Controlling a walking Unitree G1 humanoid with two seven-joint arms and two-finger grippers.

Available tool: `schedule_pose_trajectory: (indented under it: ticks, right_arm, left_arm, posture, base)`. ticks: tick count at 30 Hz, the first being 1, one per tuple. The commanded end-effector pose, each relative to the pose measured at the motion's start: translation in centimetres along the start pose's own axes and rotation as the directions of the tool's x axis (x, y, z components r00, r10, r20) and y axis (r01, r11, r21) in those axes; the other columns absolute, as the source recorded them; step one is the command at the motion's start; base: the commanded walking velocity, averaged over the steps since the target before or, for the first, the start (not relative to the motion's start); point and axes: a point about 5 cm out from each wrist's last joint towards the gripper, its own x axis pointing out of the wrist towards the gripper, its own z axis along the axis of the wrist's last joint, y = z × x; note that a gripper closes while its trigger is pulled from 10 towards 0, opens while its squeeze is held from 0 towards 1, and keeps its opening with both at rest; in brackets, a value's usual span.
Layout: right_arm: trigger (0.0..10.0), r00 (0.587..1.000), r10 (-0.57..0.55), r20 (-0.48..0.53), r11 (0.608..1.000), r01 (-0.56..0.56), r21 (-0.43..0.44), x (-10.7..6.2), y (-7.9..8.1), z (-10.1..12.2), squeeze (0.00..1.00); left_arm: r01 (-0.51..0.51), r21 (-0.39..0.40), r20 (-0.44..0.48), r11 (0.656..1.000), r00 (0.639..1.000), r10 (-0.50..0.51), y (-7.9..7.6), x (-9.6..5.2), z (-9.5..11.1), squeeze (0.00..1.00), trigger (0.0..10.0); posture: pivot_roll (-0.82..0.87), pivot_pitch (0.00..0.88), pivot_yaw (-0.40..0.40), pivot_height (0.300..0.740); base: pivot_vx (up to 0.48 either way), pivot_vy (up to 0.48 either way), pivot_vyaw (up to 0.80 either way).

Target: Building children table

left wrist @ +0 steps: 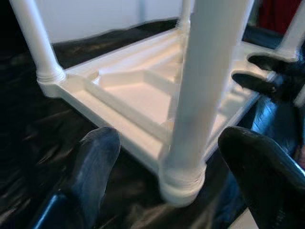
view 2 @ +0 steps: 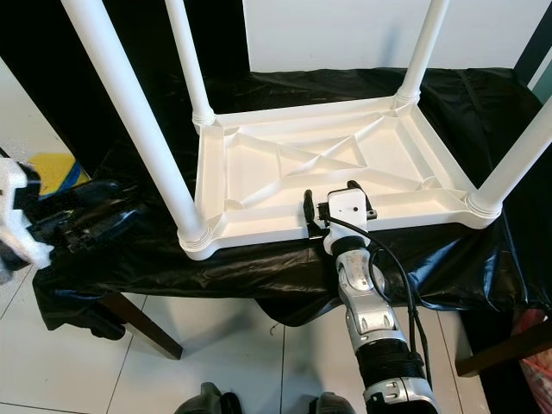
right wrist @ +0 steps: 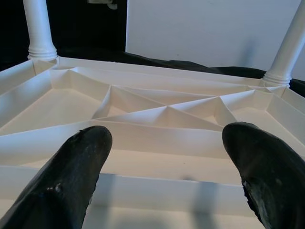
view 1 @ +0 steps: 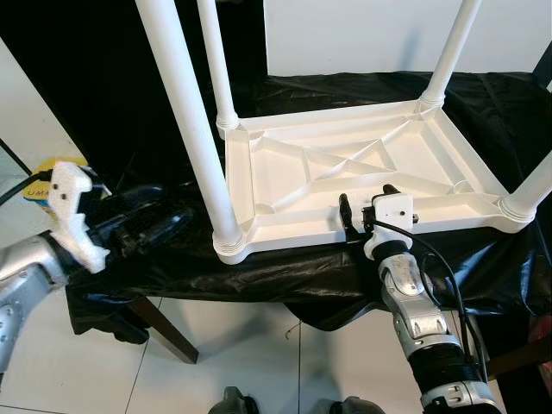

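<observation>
You have the white children table [view 1: 354,177] lying upside down in the centre of the head views, its ribbed underside facing up on a counter [view 1: 483,95] draped in black plastic sheeting [view 1: 259,276]. 4 white legs stand up from its corners: the near-left leg [view 1: 185,112] runs to the upper left of the frame, the far-left leg [view 1: 216,60] rises behind it, the far-right leg [view 1: 450,52] stands at the upper right, and the near-right leg [view 1: 528,191] sits at the right edge.

Your right hand [view 1: 366,210] is at the middle of the table's near rim, fingers spread, tips over the rim. Your left hand [left wrist: 176,162] sits at the centre left of the frame, low beside the near-left leg, fingers spread with that leg just ahead of their tips. White tiled floor [view 1: 259,362] fills the bottom of the frame.
</observation>
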Motion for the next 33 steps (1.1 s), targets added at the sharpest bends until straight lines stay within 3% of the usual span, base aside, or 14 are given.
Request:
schedule_pose_trajectory:
  ticks: [1, 2, 5, 7, 12, 14, 16, 18, 19, 23, 28, 31, 32, 33]
  right_arm:
    - [10.0, 1.000, 0.011, -0.006, 1.000, -0.011, -0.002, -0.3, 0.3, -0.2, 0.00]
    - [10.0, 1.000, 0.007, -0.006, 1.000, -0.007, -0.005, -0.6, 0.3, -0.3, 0.00]
    - [10.0, 1.000, 0.003, -0.007, 1.000, -0.004, -0.008, -0.8, 0.4, -0.3, 0.00]
    - [10.0, 0.998, -0.055, -0.020, 0.998, 0.054, -0.031, -1.7, -0.1, -0.6, 0.00]
    - [10.0, 0.994, -0.100, -0.034, 0.994, 0.099, -0.045, -2.4, -0.6, -0.9, 0.00]
    - [10.0, 0.991, -0.128, -0.047, 0.991, 0.125, -0.050, -2.9, -1.1, -1.1, 0.00]
    - [10.0, 0.991, -0.128, -0.047, 0.991, 0.125, -0.050, -2.9, -1.1, -1.1, 0.00]
    - [10.0, 0.987, -0.147, -0.063, 0.988, 0.144, -0.050, -3.5, -1.4, -1.4, 0.00]
    - [10.0, 0.987, -0.147, -0.063, 0.988, 0.144, -0.050, -3.5, -1.4, -1.4, 0.00]
    - [10.0, 0.979, -0.187, -0.078, 0.981, 0.182, -0.064, -4.6, -1.6, -1.5, 0.00]
    - [10.0, 0.975, -0.204, -0.092, 0.977, 0.196, -0.082, -5.2, -1.8, -1.5, 0.00]
    - [10.0, 0.969, -0.221, -0.107, 0.973, 0.211, -0.095, -5.9, -2.3, -1.6, 0.00]
    - [10.0, 0.966, -0.230, -0.117, 0.971, 0.218, -0.103, -6.2, -2.5, -1.7, 0.00]
    - [10.0, 0.966, -0.230, -0.117, 0.971, 0.218, -0.103, -6.2, -2.5, -1.7, 0.00]
  left_arm:
    - [0.001, 0.035, -0.038, 0.999, 0.999, 0.001, 0.7, -0.5, -0.3, 0.00, 10.0]
    - [-0.086, 0.054, -0.055, 0.995, 0.995, 0.089, 2.4, -0.3, -0.7, 0.00, 10.0]
    - [-0.136, 0.064, -0.065, 0.989, 0.988, 0.140, 3.4, -0.1, -0.9, 0.00, 10.0]
    - [-0.294, 0.131, -0.071, 0.947, 0.950, 0.305, 5.9, 1.2, -1.6, 0.00, 10.0]
    - [-0.395, 0.150, -0.036, 0.906, 0.914, 0.405, 7.2, 2.5, -1.6, 0.00, 10.0]
    - [-0.485, 0.089, 0.030, 0.870, 0.874, 0.484, 8.4, 4.4, -0.8, 0.00, 10.0]
    - [-0.485, 0.089, 0.030, 0.870, 0.874, 0.484, 8.4, 4.4, -0.8, 0.00, 10.0]
    - [-0.524, 0.045, 0.056, 0.850, 0.851, 0.522, 8.8, 7.0, -0.1, 0.00, 10.0]
    - [-0.524, 0.045, 0.056, 0.850, 0.851, 0.522, 8.8, 7.0, -0.1, 0.00, 10.0]
    - [-0.372, -0.037, 0.142, 0.927, 0.917, 0.374, 7.2, 11.5, 1.5, 0.00, 10.0]
    - [-0.248, -0.041, 0.195, 0.968, 0.948, 0.251, 6.1, 13.3, 2.2, 0.00, 10.0]
    - [-0.089, -0.057, 0.261, 0.994, 0.960, 0.100, 4.8, 14.5, 2.9, 0.00, 10.0]
    - [0.026, -0.068, 0.303, 0.997, 0.953, -0.004, 3.9, 15.0, 3.2, 0.00, 10.0]
    - [0.026, -0.068, 0.303, 0.997, 0.953, -0.004, 3.9, 15.0, 3.2, 0.00, 10.0]
  posture:
    - [-0.08, 0.055, 0.031, 0.740]
    - [-0.08, 0.054, 0.032, 0.740]
    - [-0.08, 0.054, 0.032, 0.740]
    - [-0.10, 0.055, 0.038, 0.740]
    - [-0.10, 0.055, 0.040, 0.740]
    - [-0.12, 0.058, 0.045, 0.740]
    - [-0.12, 0.058, 0.045, 0.740]
    - [-0.13, 0.060, 0.048, 0.740]
    - [-0.13, 0.060, 0.048, 0.740]
    - [-0.15, 0.067, 0.055, 0.740]
    - [-0.19, 0.077, 0.065, 0.740]
    - [-0.20, 0.084, 0.070, 0.740]
    - [-0.21, 0.086, 0.072, 0.740]
    - [-0.21, 0.086, 0.072, 0.740]
  base:
    - [0.000, 0.000, 0.00]
    - [0.000, 0.000, 0.00]
    - [0.000, 0.000, 0.00]
    - [0.000, 0.000, 0.00]
    - [0.000, 0.000, 0.00]
    - [0.000, 0.000, 0.00]
    - [0.000, 0.000, 0.00]
    - [0.000, 0.000, 0.00]
    - [0.000, 0.000, 0.00]
    - [0.000, 0.000, 0.00]
    - [0.000, 0.000, 0.00]
    - [0.000, 0.000, 0.00]
    - [0.000, 0.000, 0.00]
    - [0.000, 0.000, 0.00]
